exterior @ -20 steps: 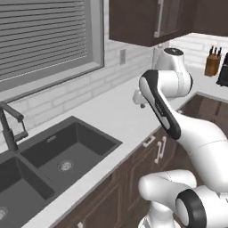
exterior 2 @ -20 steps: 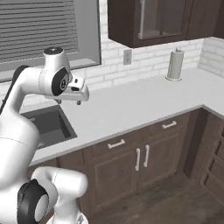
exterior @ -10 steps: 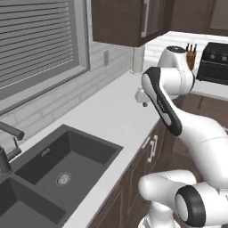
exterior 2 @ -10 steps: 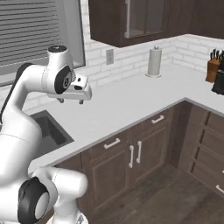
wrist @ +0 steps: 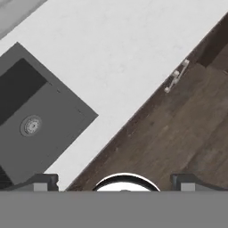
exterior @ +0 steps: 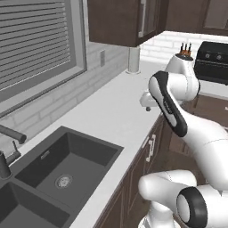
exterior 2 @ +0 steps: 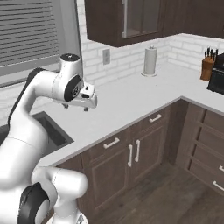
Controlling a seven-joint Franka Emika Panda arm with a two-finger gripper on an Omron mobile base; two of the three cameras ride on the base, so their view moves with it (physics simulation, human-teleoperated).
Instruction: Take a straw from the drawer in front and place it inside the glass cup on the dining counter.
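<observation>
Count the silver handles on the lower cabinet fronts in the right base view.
6: upper drawer handle, lower drawer handle, two upright door handles, and two corner handles at the right edge. Others may be hidden.

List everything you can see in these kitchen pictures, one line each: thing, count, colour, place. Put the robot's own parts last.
Sink: one, dark grey, set in the worktop's left end.
Tap: one, dark, behind the sink.
Worktop: one, white, along the wall.
Paper towel roll: one, white, upright at the wall.
Knife block: one, brown, far right corner.
Drawers: dark brown, silver handles, under the worktop.
Wall cabinets: dark brown, above.
Window blind: one, grey, over the sink.
Arm: one, white.
Hand: one, open, empty, above the worktop.
</observation>
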